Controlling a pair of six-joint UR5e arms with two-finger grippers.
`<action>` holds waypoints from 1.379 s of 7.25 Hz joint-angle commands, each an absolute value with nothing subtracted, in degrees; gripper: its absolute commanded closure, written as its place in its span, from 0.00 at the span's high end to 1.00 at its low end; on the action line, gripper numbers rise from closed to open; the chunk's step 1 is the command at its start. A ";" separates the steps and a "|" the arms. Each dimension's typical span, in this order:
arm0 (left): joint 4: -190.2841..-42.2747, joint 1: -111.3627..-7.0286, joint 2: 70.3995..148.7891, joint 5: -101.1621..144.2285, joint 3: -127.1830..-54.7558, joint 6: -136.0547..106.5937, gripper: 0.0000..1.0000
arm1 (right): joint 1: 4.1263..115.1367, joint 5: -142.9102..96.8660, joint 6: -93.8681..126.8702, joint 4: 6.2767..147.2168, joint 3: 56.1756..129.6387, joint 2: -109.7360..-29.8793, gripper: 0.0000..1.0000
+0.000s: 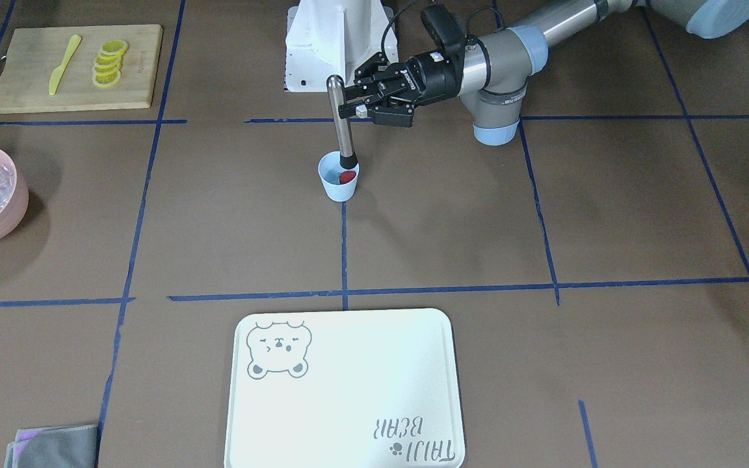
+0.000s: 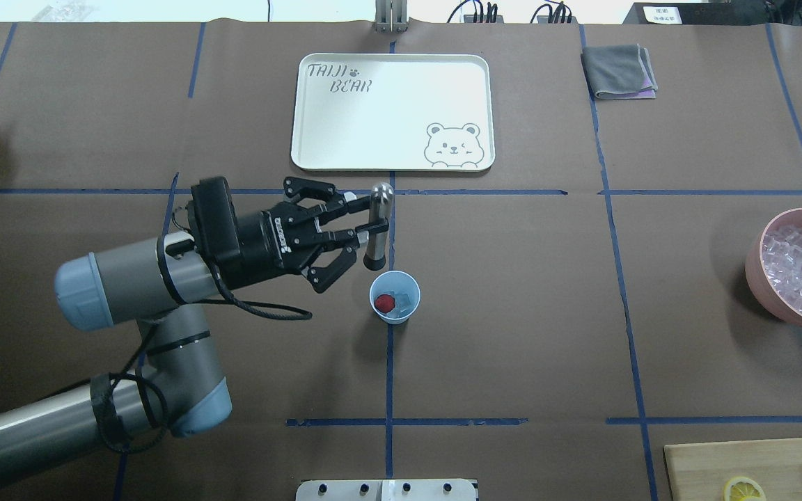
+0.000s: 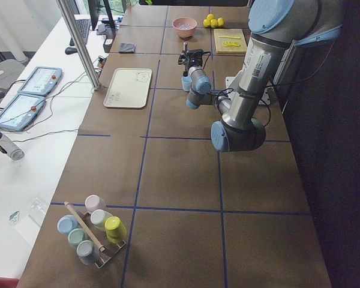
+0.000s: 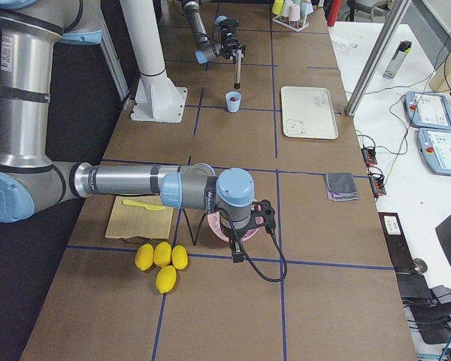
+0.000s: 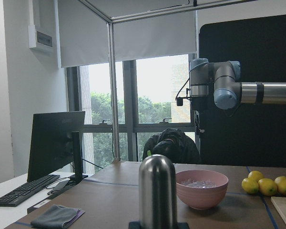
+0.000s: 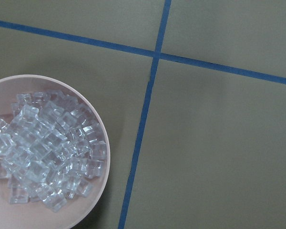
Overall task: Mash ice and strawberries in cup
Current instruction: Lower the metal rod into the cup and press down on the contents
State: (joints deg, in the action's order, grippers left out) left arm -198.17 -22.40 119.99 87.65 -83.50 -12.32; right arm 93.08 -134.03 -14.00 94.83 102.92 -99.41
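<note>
Overhead exterior, table [image 2: 512, 313]: brown top, divided by blue tape lines [image 2: 624, 278].
Left arm [image 2: 129, 278]: reaches in toward the middle of the table, with the wrist laid sideways.
Right arm [image 4: 135, 184]: stretched out low over the table end where the pink bowl stands.
Tray [image 2: 387, 118]: pale, with a bear drawing, on the far side from the robot, beyond the cup.
Cutting board [image 1: 23, 71]: wooden, it carries lemon slices [image 1: 109, 63] and a yellow knife [image 1: 64, 64].
Pink bowl [image 2: 756, 257]: on the robot's right side, well apart from the cup.
Left gripper [image 2: 372, 226]: clenched from the side on the upper part of the metal masher [image 2: 375, 249].
Right gripper [image 4: 249, 226]: hangs above the pink bowl; it is released.
Metal masher: an upright rod with a rounded top; its dark lower end is just above the cup's mouth, and the right side view shows it lifted free of the cup.
Cup [image 2: 415, 296]: light blue, upright, on a tape line near the table's middle.
Strawberry [image 2: 384, 302]: red, it lies inside the cup.
Ice [image 2: 404, 299]: a few clear cubes in the cup, just beside the strawberry; a much bigger heap fills the pink bowl.
</note>
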 commanded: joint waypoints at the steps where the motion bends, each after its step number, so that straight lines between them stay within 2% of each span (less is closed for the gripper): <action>1: -200.38 -20.04 120.93 84.56 -79.91 -11.87 0.00 | 93.08 -134.03 -14.06 94.83 102.92 -99.49 0.99; 6: -203.98 -17.76 122.16 82.29 -73.84 -7.65 0.00 | 93.08 -134.03 -14.06 94.83 102.83 -99.49 0.99; 8: -203.91 -17.67 123.22 82.09 -74.26 -7.65 0.00 | 93.08 -134.03 -14.06 94.83 102.92 -99.49 0.99; 10: -203.12 -18.97 123.31 82.18 -78.29 -8.43 0.00 | 93.08 -134.03 -14.06 94.83 103.01 -99.40 0.99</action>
